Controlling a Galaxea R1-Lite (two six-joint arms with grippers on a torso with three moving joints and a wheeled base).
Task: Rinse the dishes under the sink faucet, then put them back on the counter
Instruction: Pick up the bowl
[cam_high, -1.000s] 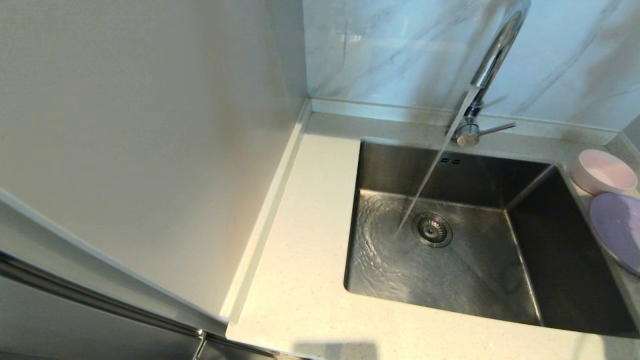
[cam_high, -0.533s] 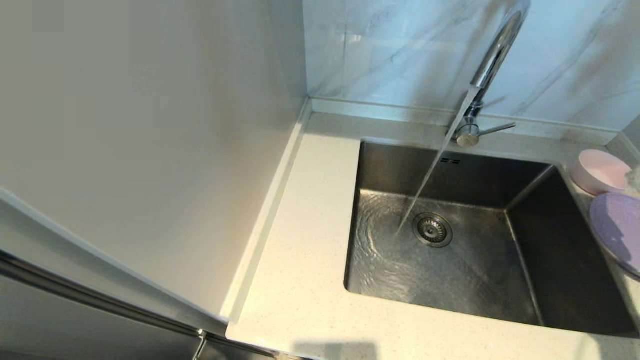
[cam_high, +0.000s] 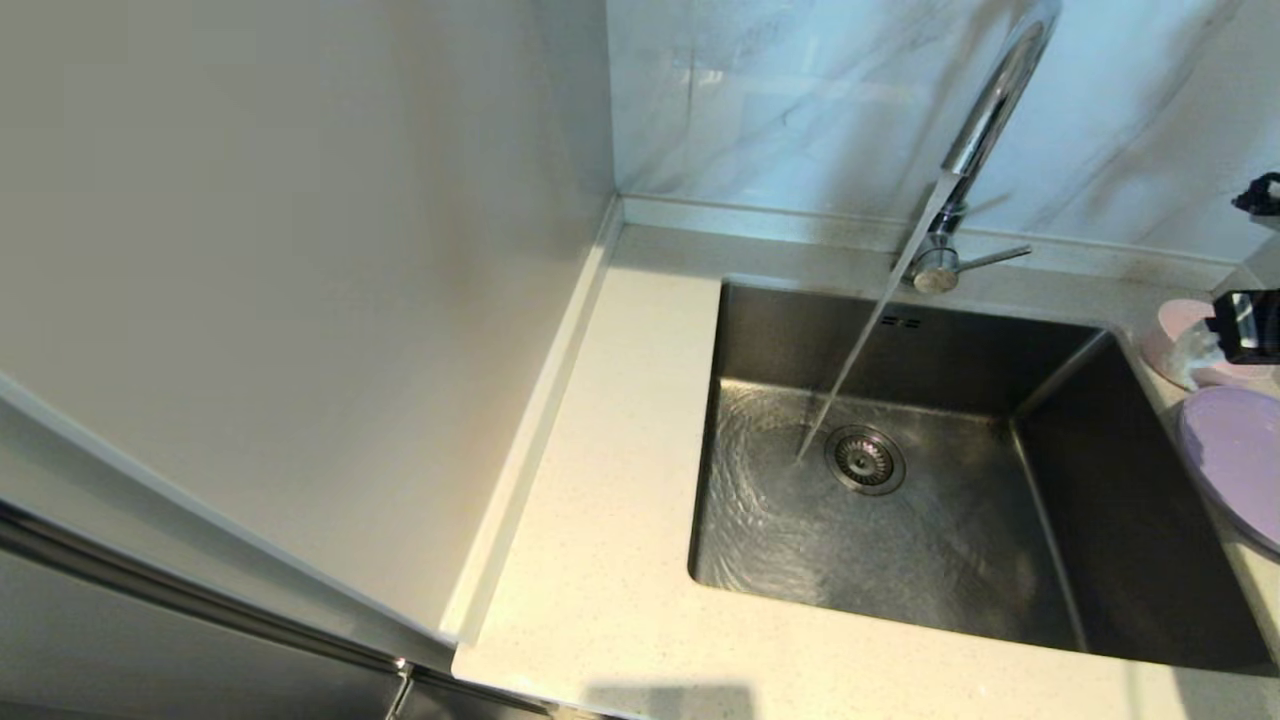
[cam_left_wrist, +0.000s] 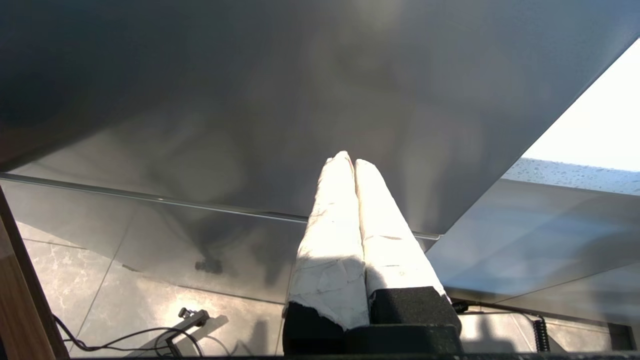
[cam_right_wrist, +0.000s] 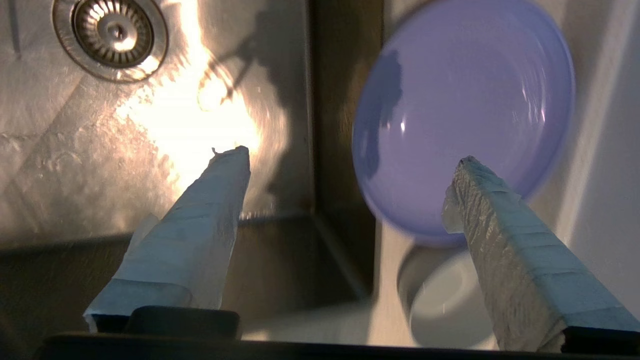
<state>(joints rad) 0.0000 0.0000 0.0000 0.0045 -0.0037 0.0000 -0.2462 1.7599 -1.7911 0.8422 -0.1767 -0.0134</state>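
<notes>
Water runs from the chrome sink faucet (cam_high: 985, 120) into the steel sink (cam_high: 760, 330), landing just left of the drain strainer (cam_high: 865, 460). On the counter (cam_high: 610, 560) right of the basin sit the pink bowl (cam_high: 1170, 345) and, nearer me, the lavender plate (cam_high: 1230, 450). My right gripper (cam_high: 1215, 345) reaches in from the right edge, above the bowl. In the right wrist view this gripper (cam_right_wrist: 353, 155) is open and empty, straddling the plate (cam_right_wrist: 465, 100) and the sink's edge, with a greyish-white dish below. That dish sits on the counter. My left gripper (cam_left_wrist: 348, 159) is shut and empty, parked low.
A tall white panel (cam_high: 300, 250) stands along the counter's left side and the grey-veined marble wall (cam_high: 780, 100) rises behind the faucet. The faucet's thin lever (cam_high: 995, 257) points right. The right counter strip beside the sink is narrow.
My right gripper has come into the head view from the right edge and now hangs over the pink bowl. Bowl and plate have stayed put; the water keeps running.
</notes>
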